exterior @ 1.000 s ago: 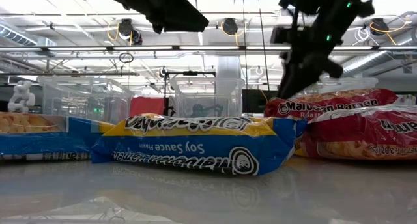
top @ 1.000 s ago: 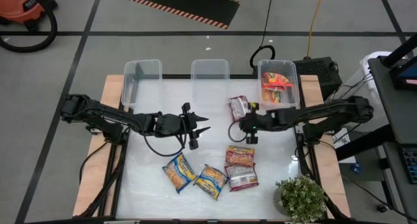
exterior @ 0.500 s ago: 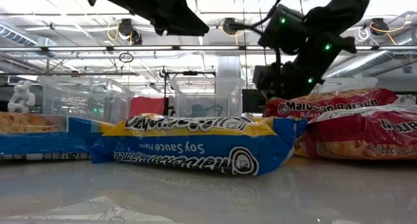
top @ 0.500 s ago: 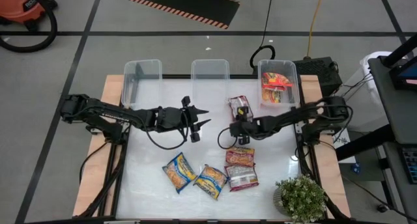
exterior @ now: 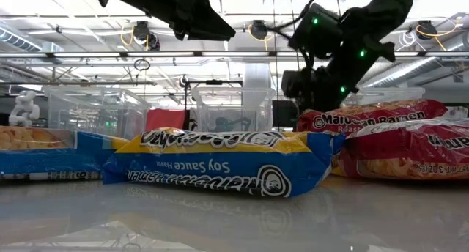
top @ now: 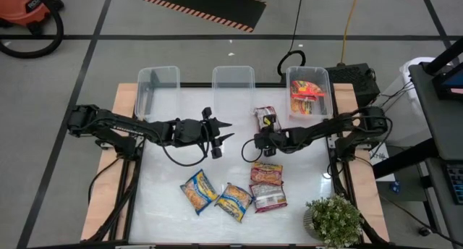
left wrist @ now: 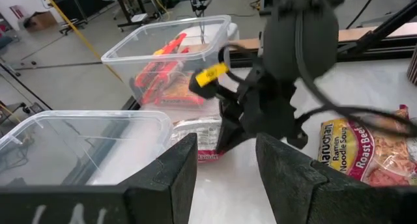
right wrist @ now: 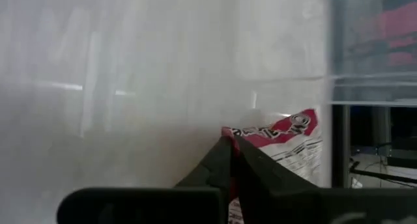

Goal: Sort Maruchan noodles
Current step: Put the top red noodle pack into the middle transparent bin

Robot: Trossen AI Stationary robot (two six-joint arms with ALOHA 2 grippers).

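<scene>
The right gripper (top: 258, 142) hangs low over the counter (top: 166, 198) just in front of the maroon-and-white packet (top: 265, 119), which lies beside the right bin (top: 325, 97). In the right wrist view its two fingers are pressed together, with the packet's edge (right wrist: 287, 142) pinched between them. The left gripper (top: 223, 130) waits well to the left of that packet, in front of the middle bin (top: 233, 79), its fingers (left wrist: 172, 175) parted and empty.

The step in hand looks like picking up the maroon packet. To do it well, the right gripper needs to keep its fingers closed, since they already hold the flat packet by its edge. A grasp across the packet's short side, or on a crimped end seam, should hold better than a pinch on the slippery face. The lift should be slow, because the packet is light and may slide toward the right bin.

The right bin already holds orange-red packets (top: 307, 95), so the maroon one likely belongs in another bin; the middle one and the left bin (top: 155, 79) look empty. Two blue-and-yellow packets (top: 217, 195), an orange-red one and another maroon one lie nearer the front edge, well apart from the maroon packet.
</scene>
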